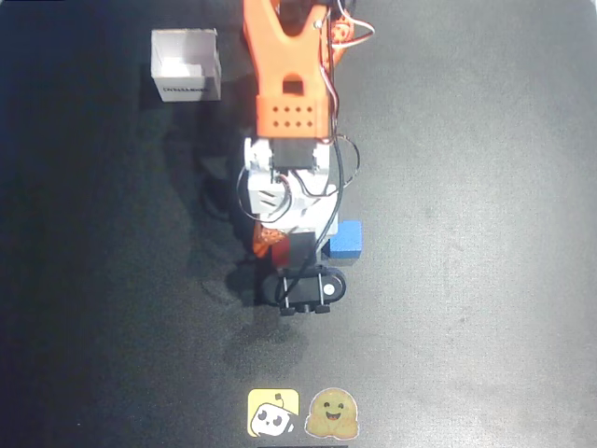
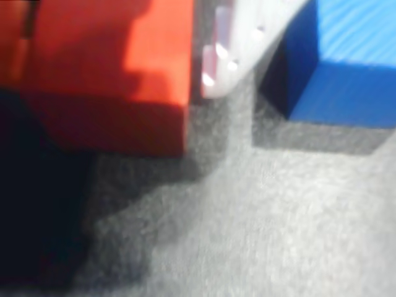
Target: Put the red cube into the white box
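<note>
Red cube (image 2: 111, 68) fills my wrist view's left, on the table (image 2: 278, 216), one white fingertip (image 2: 226, 49) tight beside it. My claw (image 1: 297, 245) straddles it; whether closed, I can't tell. Blue cube (image 2: 346, 62) crowds that finger: risk of nudging. White box (image 1: 186, 64) waits far off.

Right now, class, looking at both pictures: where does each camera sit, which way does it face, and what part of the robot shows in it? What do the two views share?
Overhead view: fixed above the dark table, looking straight down; shows the orange arm, the gripper, the white box and two stickers.
Wrist view: rides on the gripper, looking down close at the table; shows one white finger.
Shared: the red cube and the blue cube, with the finger between them.
</note>
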Robot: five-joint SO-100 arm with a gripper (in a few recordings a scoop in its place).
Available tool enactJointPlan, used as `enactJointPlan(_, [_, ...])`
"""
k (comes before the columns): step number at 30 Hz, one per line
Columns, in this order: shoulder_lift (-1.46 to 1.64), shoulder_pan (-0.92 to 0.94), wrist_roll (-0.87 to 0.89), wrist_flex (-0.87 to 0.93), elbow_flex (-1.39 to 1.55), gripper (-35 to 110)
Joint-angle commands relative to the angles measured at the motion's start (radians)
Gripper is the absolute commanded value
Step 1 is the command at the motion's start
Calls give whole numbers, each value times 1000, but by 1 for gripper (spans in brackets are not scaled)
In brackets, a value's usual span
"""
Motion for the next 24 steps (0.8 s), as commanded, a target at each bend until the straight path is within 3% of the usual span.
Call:
enactJointPlan(1, [-3, 5, 9, -52, 14, 0])
enactJointPlan(9, [51, 51, 31, 15, -3, 0])
enactJointPlan(20, [426, 489, 80, 670, -244, 0])
enactJointPlan(24, [472, 657, 86, 830, -284, 0])
